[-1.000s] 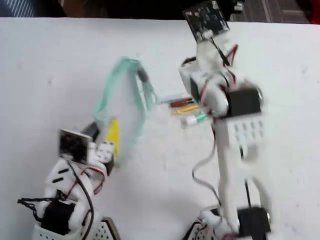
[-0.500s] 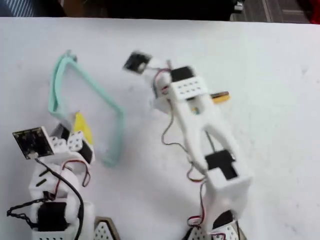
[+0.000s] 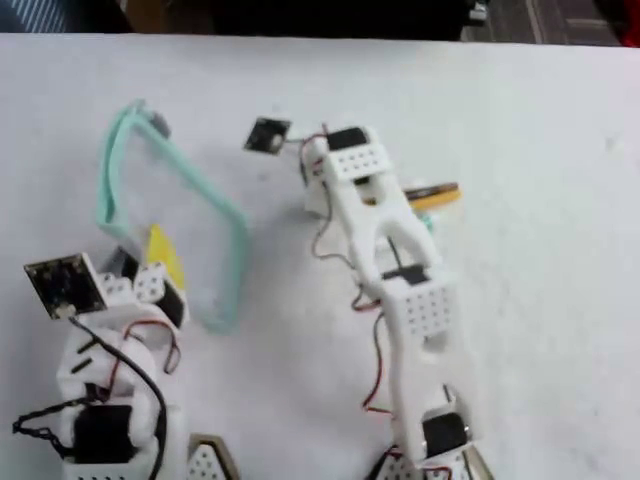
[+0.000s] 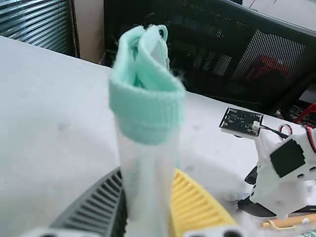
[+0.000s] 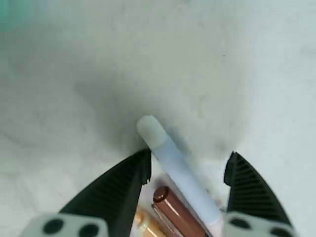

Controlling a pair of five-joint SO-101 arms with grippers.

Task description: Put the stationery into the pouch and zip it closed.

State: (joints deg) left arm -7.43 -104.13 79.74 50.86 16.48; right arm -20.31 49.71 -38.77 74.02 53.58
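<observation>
White table (image 3: 540,150): left gripper (image 4: 147,180) pinching pouch (image 4: 147,106), right gripper (image 5: 189,159) open.

Clear pouch (image 3: 165,205) w/ mint trim, pale-blue pen (image 5: 177,168), brown pen (image 5: 175,212), white table (image 3: 520,120)

Left gripper (image 4: 148,200) pinches the clear pouch (image 4: 146,113), mint trim standing upright between grey and yellow jaws; right arm (image 4: 286,173) nearby on the desk (image 4: 49,108).

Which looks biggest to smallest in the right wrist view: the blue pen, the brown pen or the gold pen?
Biggest: blue pen.
Next: brown pen.
Smallest: gold pen, just a sliver.
All three run off the picture's edge, so their true sizes are unsure.
</observation>
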